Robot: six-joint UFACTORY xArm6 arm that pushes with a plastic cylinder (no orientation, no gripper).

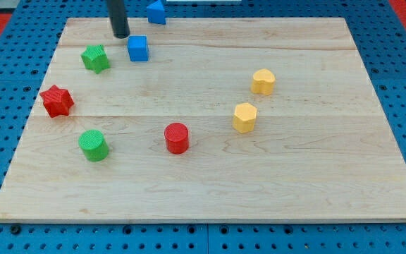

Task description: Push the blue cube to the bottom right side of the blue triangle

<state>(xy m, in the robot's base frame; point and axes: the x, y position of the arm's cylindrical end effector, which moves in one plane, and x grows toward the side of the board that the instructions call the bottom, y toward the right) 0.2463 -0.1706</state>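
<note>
Nearest to the view's bottom, the green cylinder point(92, 144) and the red cylinder point(177, 137) are standing apart on the wooden board point(294, 190), and the two yellow blocks point(245, 117) point(263, 82) are sitting further up at the view's right. The red star point(57, 101) and the green star point(96, 58) are lying at the left (none of these is part of the task).

Further up, the blue cube point(138, 49) is resting below and a little left of the blue triangle point(156, 12), which is sitting at the board's top edge. My tip point(121, 35) is standing just beside the cube's upper left; I judge it is placed there for pushing the cube rightward. It is a bare rod, so nothing is opening or closing.

The board is lying on a blue perforated table point(5, 21).
</note>
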